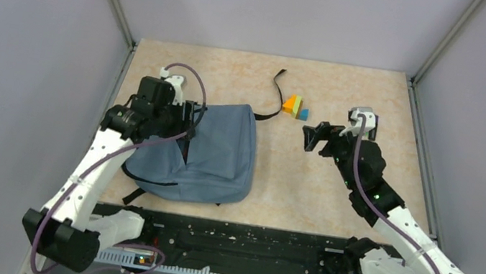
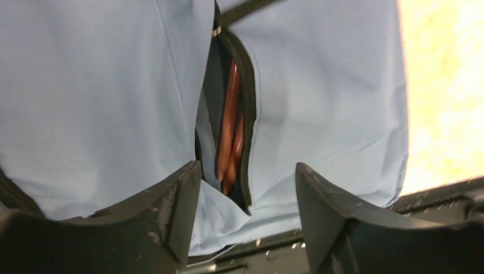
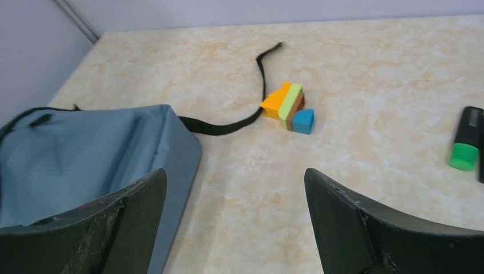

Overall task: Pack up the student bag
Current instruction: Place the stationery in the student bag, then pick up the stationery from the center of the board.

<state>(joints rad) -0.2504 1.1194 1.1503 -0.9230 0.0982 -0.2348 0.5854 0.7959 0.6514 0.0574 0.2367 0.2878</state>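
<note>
Left hand [image 2: 246, 177] gapes over student bag [image 2: 103, 91]; maybe pens [image 2: 230, 114] inside.

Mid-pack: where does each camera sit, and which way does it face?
Top external: above and behind the arms, looking down on the table; left arm and right arm show.
Left wrist: close over the bag, looking into its open zipper; left fingers at the bottom.
Right wrist: low over the table, facing the far wall; right fingers at the bottom.
Shared: the bag in all three; the coloured blocks in top and right wrist.
</note>
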